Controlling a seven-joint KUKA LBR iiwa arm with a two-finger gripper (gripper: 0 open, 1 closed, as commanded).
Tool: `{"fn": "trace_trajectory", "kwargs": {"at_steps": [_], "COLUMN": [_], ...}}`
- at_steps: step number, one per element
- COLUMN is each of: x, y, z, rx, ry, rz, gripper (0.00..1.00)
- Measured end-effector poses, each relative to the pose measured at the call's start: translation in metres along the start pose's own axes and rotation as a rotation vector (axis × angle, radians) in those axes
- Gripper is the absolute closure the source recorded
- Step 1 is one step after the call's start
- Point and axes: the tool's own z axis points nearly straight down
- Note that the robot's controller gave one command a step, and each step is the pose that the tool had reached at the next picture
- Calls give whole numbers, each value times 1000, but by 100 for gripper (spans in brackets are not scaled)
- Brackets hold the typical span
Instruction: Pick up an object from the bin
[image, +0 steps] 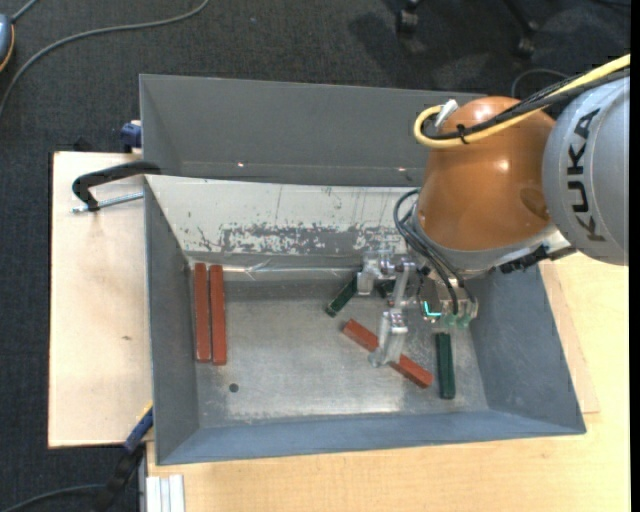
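The hand (388, 350) hangs low in the right half of the grey metal bin (300, 130), under the arm's orange wrist cover (480, 180). Its tip comes down at the middle of one long slanted red stick on the bin floor. The upper left end of the stick (360, 335) shows just to the view's left of the tip. The lower right end of the same stick (411, 373) shows just below and to the right of the tip. Whether the tip touches the stick cannot be told, nor whether the hand is open or closed.

A slanted dark green stick (343, 297) lies up and to the left of the hand, near the foot of the back wall. A straight dark green stick (444, 365) lies just beside the slanted red stick, on its right.

Well apart, along the left wall, a pair of long red sticks (210, 312) lies side by side, touching. A small dark speck (233, 388) sits on the floor near their lower ends.
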Motion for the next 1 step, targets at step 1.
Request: {"fn": "trace_trajectory", "kwargs": {"at_steps": [1], "x": [-18], "y": [-59], "z": [166], "rx": [0], "ry": [0], "rz": [24], "gripper": [0]}}
